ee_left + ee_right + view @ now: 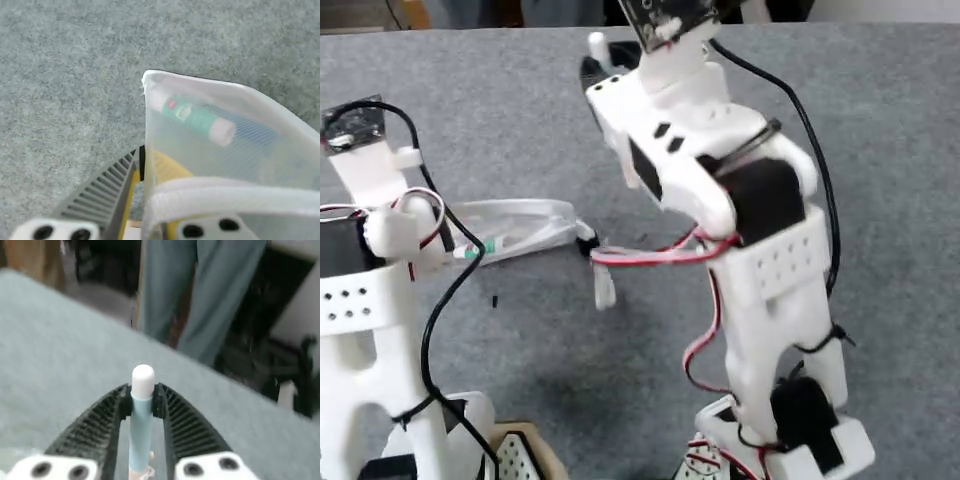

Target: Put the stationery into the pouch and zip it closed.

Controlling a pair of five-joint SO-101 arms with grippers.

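Observation:
A clear pouch (520,225) lies on the grey cloth table (880,120) beside the left arm. My left gripper (141,161) is shut on the pouch's (225,160) corner edge. A green and white glue stick (192,115) lies inside the pouch, also visible as a green patch (485,247) in the high view. My right gripper (143,399) is raised above the table's far side and shut on a light blue pen with a white cap (143,382). The pen stands upright between the ribbed black fingers (177,415). Its cap (597,43) pokes out above the right gripper (594,68).
A black zipper pull (586,243) and a white strap (605,286) lie at the pouch's right end, close to the right arm's cables. The arm bases (790,440) stand at the near edge. A person's legs (200,295) stand beyond the table's far edge.

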